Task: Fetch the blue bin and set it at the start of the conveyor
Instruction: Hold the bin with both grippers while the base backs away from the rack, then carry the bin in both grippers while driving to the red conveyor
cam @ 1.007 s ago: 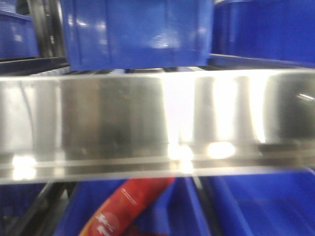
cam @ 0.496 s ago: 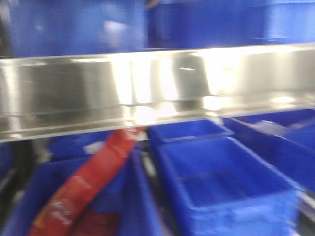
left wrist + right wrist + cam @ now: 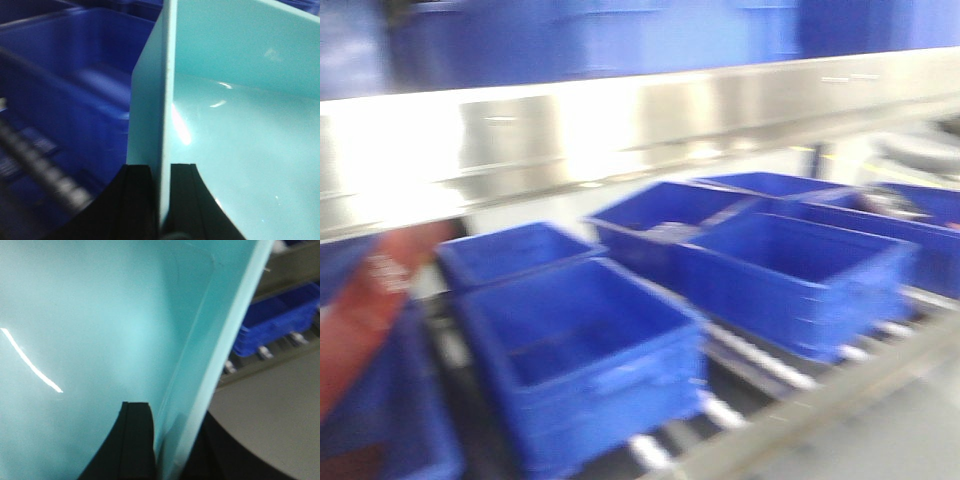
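Note:
The pale turquoise blue bin [image 3: 235, 125] fills the left wrist view; my left gripper [image 3: 164, 172] is shut on its wall, one black finger [image 3: 137, 200] outside and one inside. In the right wrist view the same bin [image 3: 100, 320] fills the frame; my right gripper [image 3: 170, 435] is shut on its opposite wall, one finger [image 3: 132, 440] inside, the other behind the wall. The bin and both grippers are out of the front view. The conveyor start is not in view.
Several dark royal-blue crates [image 3: 580, 350] stand on a steel roller rack [image 3: 760, 375] below a shiny steel shelf beam [image 3: 620, 130]. A red packet [image 3: 365, 300] lies in a crate at the left. Grey floor [image 3: 270, 420] shows at the right.
The front view has swung to the right: the steel beam has risen in the frame, the red packet has slid to the left edge, and more crates and the rack's front rail have come into view.

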### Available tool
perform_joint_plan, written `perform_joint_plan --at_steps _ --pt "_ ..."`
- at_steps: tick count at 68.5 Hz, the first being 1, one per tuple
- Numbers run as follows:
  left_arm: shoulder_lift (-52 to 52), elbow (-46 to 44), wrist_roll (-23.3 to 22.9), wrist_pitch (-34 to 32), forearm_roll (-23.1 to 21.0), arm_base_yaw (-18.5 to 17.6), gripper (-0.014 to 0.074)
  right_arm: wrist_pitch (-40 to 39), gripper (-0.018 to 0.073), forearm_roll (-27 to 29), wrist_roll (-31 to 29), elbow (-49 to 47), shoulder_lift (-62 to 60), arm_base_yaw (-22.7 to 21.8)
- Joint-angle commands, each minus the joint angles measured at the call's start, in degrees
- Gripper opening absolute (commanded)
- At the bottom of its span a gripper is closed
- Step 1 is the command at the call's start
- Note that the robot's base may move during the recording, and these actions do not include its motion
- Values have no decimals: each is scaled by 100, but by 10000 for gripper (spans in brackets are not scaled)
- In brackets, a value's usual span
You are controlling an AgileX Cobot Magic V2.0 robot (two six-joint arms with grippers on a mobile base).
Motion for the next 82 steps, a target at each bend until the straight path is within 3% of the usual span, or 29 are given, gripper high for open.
perform_joint_plan --at_steps 1,82 --pt "-103 -77 -68 -536 -192 -7 -111 -12 -151 -29 -195 -58 -66 -7" --pt "-103 -77 -68 -534 -153 -7 -111 -12 -151 -29 -195 -58 -66 -7"
